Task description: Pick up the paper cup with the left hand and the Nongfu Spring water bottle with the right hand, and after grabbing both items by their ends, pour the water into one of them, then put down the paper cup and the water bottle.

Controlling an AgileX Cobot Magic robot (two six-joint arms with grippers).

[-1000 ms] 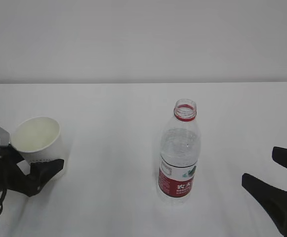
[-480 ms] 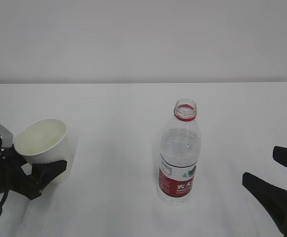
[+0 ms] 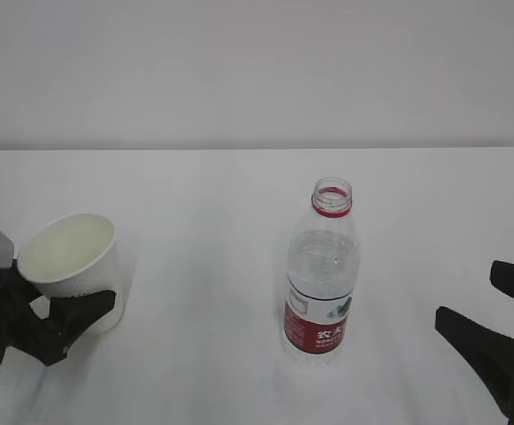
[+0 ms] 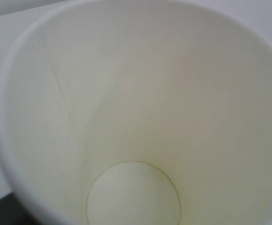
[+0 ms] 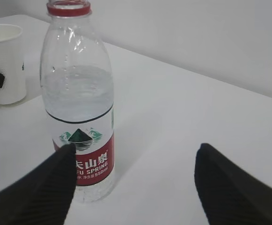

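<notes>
Here the left gripper [image 3: 49, 314] clasps the paper cup [image 3: 71, 261] low on its wall, left of the Nongfu Spring water bottle [image 3: 320, 274] and tipped away from it. The cup looks light and easily crushed, so a gentle hold near its base seems wise — its cream inside [image 4: 140, 117] is empty and dry. The bottle stands upright and uncapped on the white table [image 3: 212, 195], partly filled with water [image 5: 77, 89]; it likely feels heavier and somewhat slick, with thin walls that would give if squeezed. The right gripper [image 5: 133, 183] — jaws spread wide, holding nothing — sits near the bottle's right, level with the red label [image 5: 91, 166], apart from it.
</notes>
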